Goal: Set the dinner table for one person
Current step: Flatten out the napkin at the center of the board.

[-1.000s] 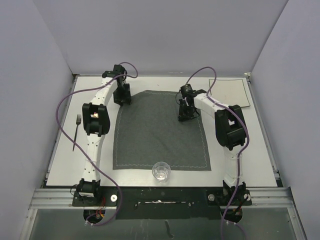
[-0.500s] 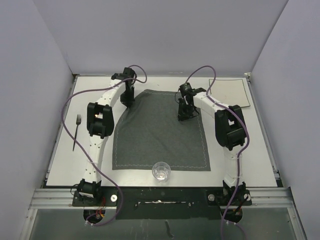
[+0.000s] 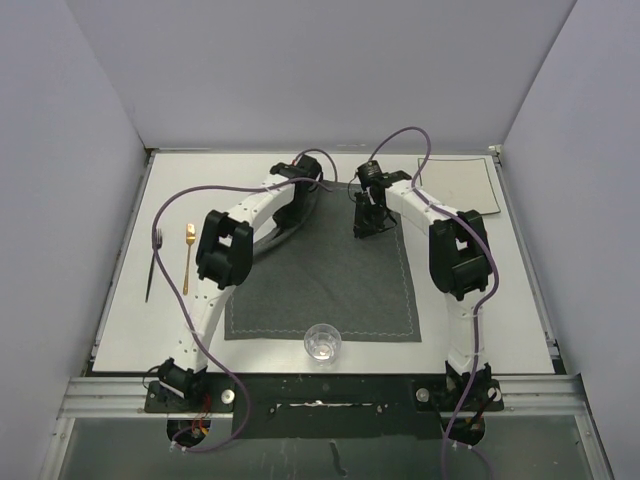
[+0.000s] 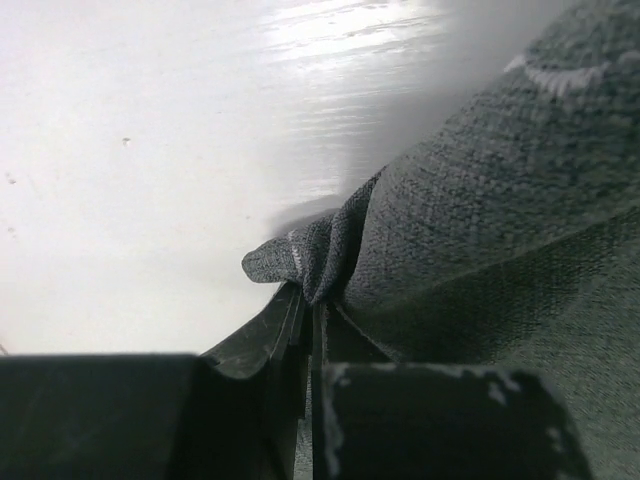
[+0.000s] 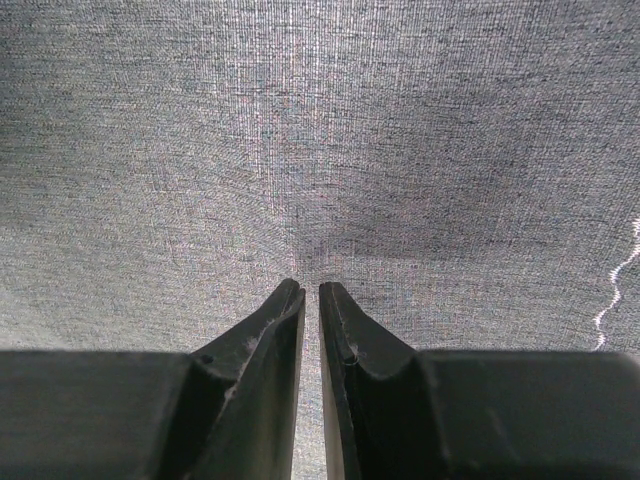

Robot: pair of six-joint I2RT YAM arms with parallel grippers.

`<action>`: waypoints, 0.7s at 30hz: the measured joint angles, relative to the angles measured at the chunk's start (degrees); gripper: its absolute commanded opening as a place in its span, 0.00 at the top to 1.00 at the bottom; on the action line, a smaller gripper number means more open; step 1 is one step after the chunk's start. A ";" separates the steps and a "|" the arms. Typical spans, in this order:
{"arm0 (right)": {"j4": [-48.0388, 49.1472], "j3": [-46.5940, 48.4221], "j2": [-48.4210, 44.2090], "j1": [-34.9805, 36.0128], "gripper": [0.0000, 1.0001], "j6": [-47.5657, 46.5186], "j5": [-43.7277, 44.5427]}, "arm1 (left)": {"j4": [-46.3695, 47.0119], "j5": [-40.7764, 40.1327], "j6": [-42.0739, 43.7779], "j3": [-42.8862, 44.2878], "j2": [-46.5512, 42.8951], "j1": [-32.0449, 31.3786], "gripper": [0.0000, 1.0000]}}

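The white dinner table (image 3: 490, 300) carries a dark grey cloth placemat (image 3: 330, 280). My left gripper (image 3: 300, 203) is shut on the placemat's far-left corner and holds it pulled in toward the middle, so the left edge is folded over. In the left wrist view the bunched cloth corner (image 4: 300, 262) sits pinched at my left gripper (image 4: 312, 305) above the table (image 4: 150, 150). My right gripper (image 3: 366, 228) is slightly open, its tips just above the placemat near the far right. In the right wrist view my right gripper (image 5: 312, 290) hovers over flat cloth (image 5: 320, 120).
A dark fork (image 3: 152, 265) and a gold fork (image 3: 187, 258) lie on the table at the left. A clear glass (image 3: 322, 342) stands at the placemat's near edge. A white square plate (image 3: 457, 183) lies at the far right corner. Walls enclose three sides.
My left gripper has moved right with the placemat's far-left corner, folding the left edge inward. A gold fork now shows beside the dark fork. The right gripper has stayed put.
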 measured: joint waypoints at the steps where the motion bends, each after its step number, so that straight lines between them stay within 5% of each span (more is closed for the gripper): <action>1: -0.13 0.09 0.00 0.00 0.85 0.00 -0.09 | 0.04 -1.49 -0.50 -0.31 -0.07 -0.20 1.00; 15: -1.75 2.73 1.01 0.04 0.85 -0.24 -2.64 | -1.33 -8.98 -0.50 6.54 -1.81 0.02 1.00; 21: -2.16 5.55 3.82 0.11 0.85 -0.39 -4.00 | -0.31 -8.92 -0.48 -0.66 -7.85 -2.45 1.00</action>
